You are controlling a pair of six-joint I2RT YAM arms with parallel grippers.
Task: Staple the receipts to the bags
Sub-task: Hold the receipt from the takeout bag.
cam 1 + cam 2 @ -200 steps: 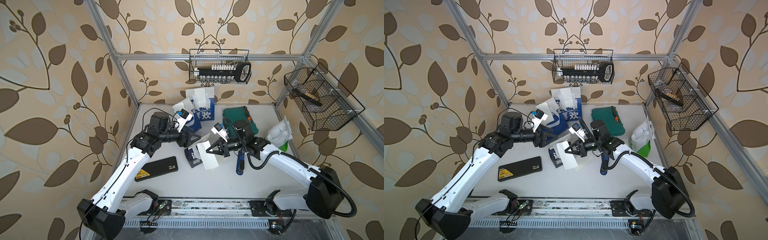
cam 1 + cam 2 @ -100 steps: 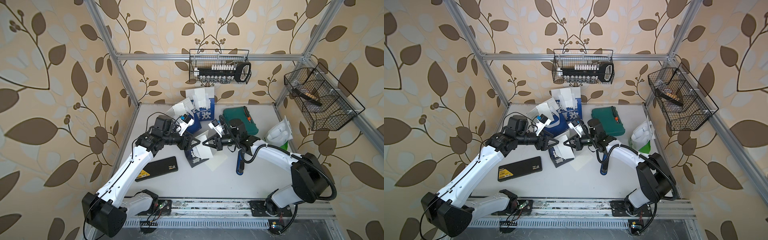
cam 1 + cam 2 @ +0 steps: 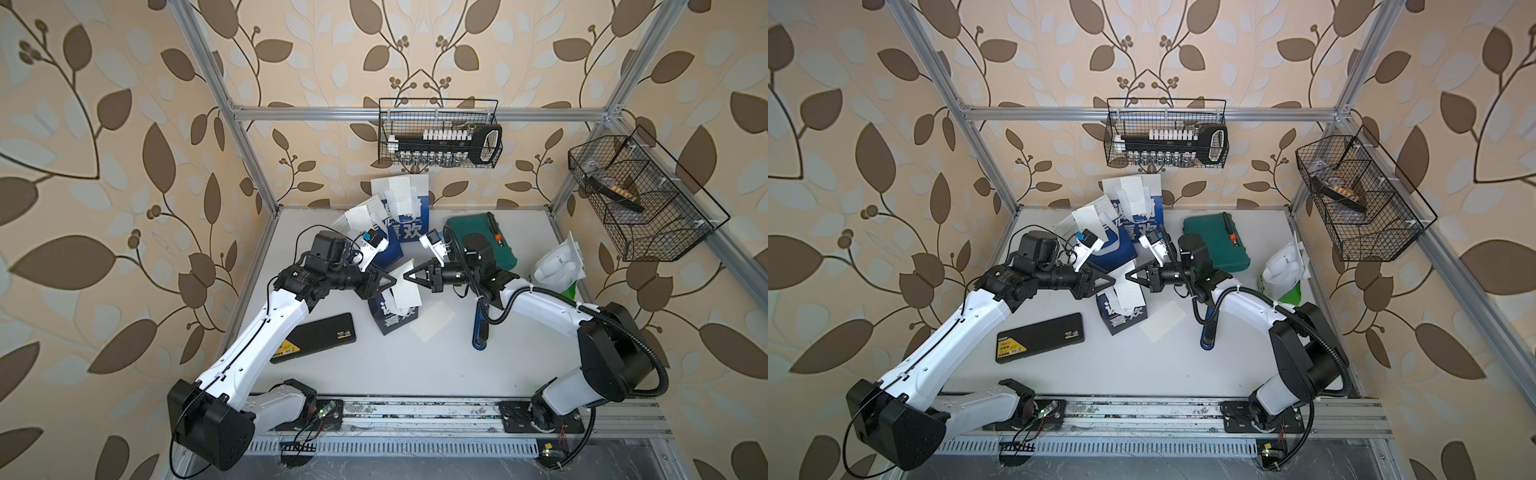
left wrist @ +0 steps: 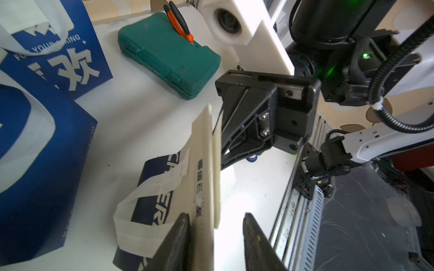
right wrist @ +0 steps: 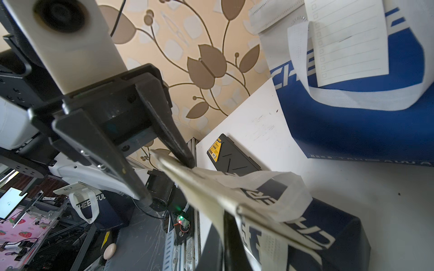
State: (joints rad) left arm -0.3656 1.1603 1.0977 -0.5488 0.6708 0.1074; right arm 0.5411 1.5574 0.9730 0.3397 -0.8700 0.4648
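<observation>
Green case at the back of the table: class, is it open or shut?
Shut: the green case has its lid flush on its base, and orange-handled pliers lie on top.

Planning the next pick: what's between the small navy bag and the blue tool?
One loose receipt, lying flat on the white table between them. It shows in both top views.

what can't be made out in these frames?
- Blue tool: top views, right arm hides its upper end; stapler or not, cannot tell.
- Receipt print: near edge-on in left wrist view, too small in top views.
- Left gripper: open round the receipt; touch unclear, paper overlaps a finger in left wrist view.
- Small bag top: receipt covers it in top views.
</observation>
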